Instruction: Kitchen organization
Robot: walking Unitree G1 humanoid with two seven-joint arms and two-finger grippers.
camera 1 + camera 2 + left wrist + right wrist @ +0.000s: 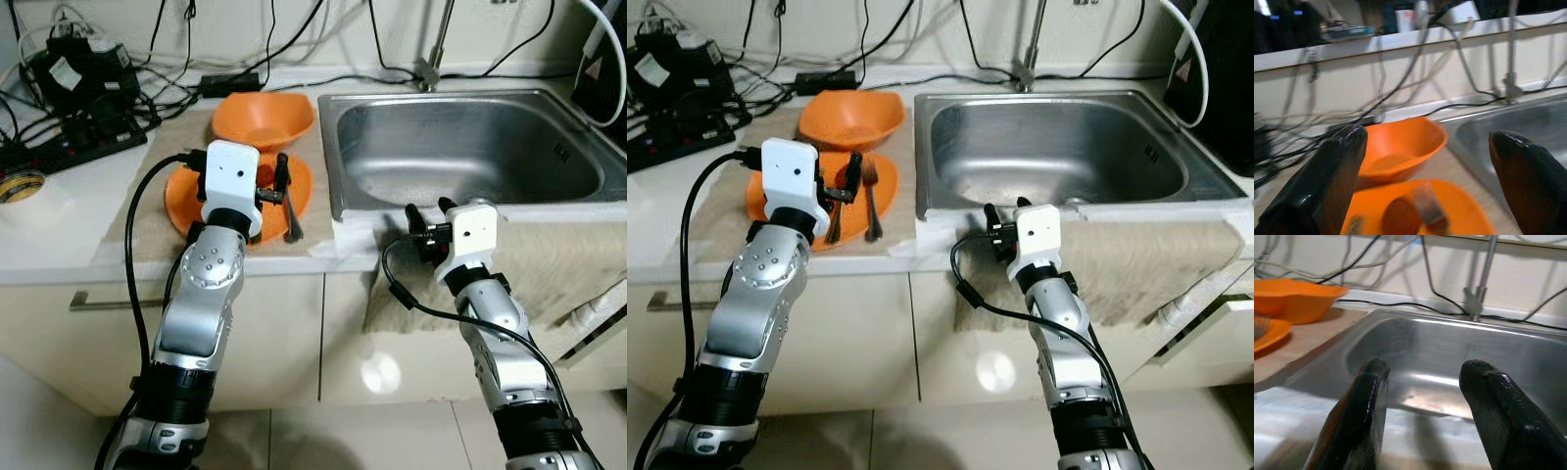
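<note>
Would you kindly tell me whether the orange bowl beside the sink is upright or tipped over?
Upright. The orange bowl sits on its base on the counter mat behind the orange plate, its opening facing up, with nothing visible inside.

The left arm's white wrist housing (231, 186) is covering much of the orange plate (304, 191), so part of the plate's surface is going unseen. The utensils (870, 201) lying on that plate are too small to identify with certainty. In the left wrist view the items on the plate (1415, 210) are blurring into indistinct shapes. The faucet (434, 44) is running out of frame at the top edge. The black device (600, 69) at the right edge is cut off, type undetermined.
</note>
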